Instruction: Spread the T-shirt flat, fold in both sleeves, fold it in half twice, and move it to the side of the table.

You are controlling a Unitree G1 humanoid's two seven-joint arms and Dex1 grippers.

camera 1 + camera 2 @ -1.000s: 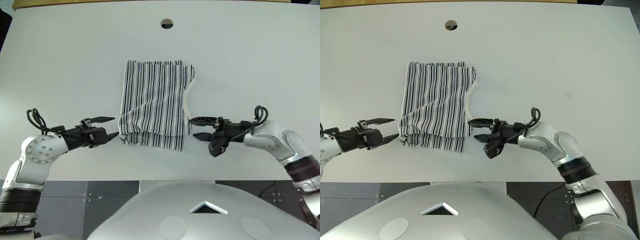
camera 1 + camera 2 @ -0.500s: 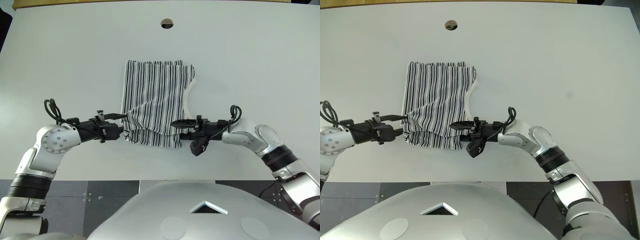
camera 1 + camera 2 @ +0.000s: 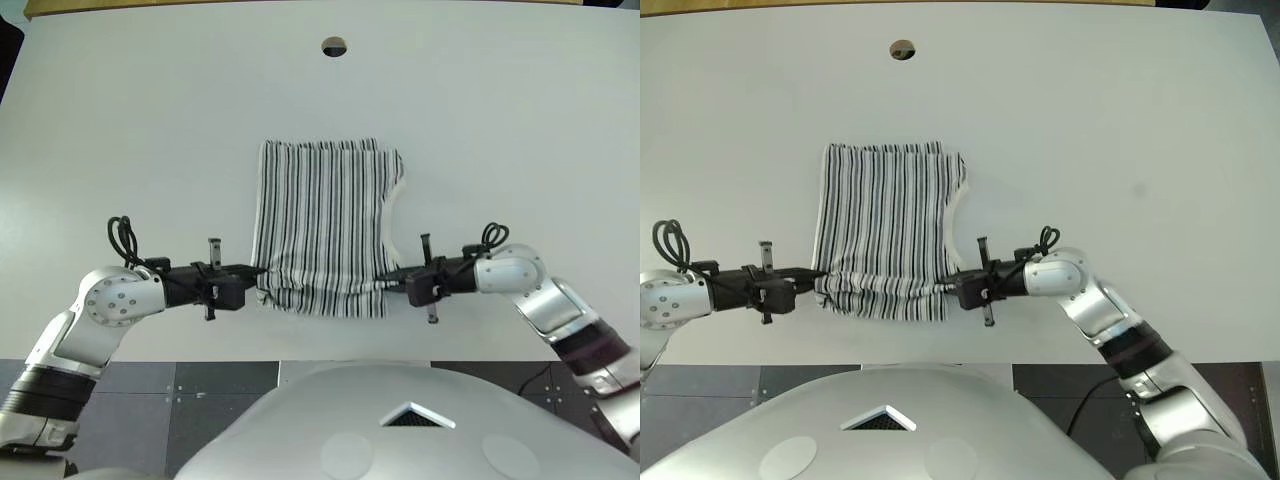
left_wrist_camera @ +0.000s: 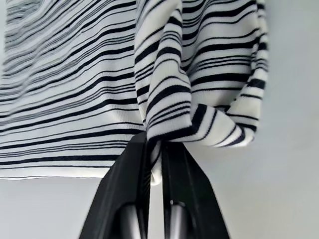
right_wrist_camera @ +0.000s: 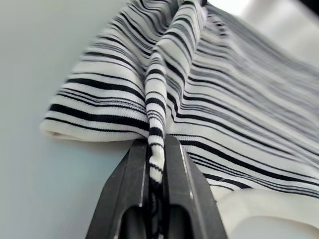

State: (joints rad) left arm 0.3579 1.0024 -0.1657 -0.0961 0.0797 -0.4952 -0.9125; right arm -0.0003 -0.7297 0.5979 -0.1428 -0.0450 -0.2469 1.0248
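Observation:
The black-and-white striped T-shirt [image 3: 325, 222] lies folded into a tall rectangle in the middle of the white table [image 3: 500, 120]. My left gripper [image 3: 256, 283] is shut on the near left corner of the T-shirt [image 4: 164, 94], with the cloth pinched between its black fingers [image 4: 124, 184]. My right gripper [image 3: 392, 285] is shut on the near right corner, and the striped T-shirt [image 5: 199, 89] bunches up between its fingers [image 5: 177, 184]. The near edge is lifted slightly and stretched between both grippers.
A round cable hole [image 3: 334, 46] sits in the table near its far edge. Bare table surface lies to the left, right and beyond the T-shirt. The table's near edge [image 3: 320, 360] runs just below the grippers.
Both grippers closed in on the T-shirt's near corners and shut on them. The cloth has been drawn toward me and straightened, and the loose near fold is pulled taut.

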